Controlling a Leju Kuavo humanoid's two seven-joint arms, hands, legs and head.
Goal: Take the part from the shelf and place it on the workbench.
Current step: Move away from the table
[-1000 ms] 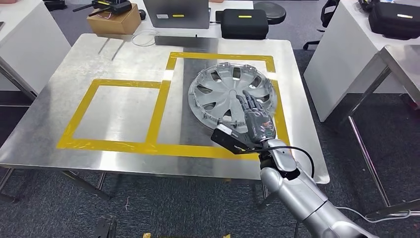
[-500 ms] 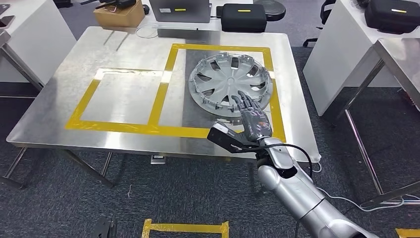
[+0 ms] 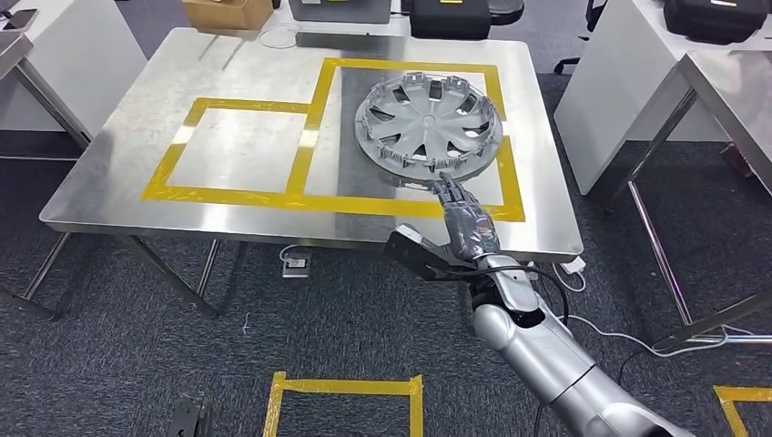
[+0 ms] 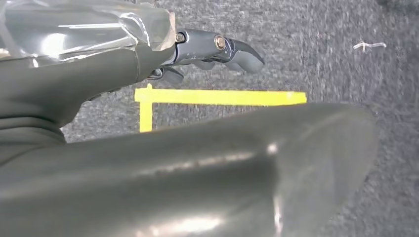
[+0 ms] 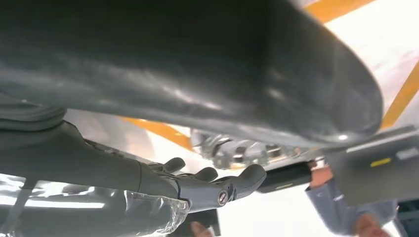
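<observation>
- Pulled back since a second ago: right hand (image 3: 469, 228) off the hubcap (image 3: 428, 123), now at the worktop (image 3: 109, 173) edge, fingers apart, holding nothing.
- Hubcap flat inside the yellow tape frame (image 3: 505, 177), at 12 o'clock from the hand.
- Placement apparently done; withdrawal left.
- Left hand (image 4: 217, 49), seen from its wrist over carpet, fingers extended, empty.

We see a steel desk (image 3: 137, 173) marked with yellow tape (image 3: 300, 146). A grey hubcap (image 3: 426, 123) lies flat on it, inside the tape's right-hand rectangle.
</observation>
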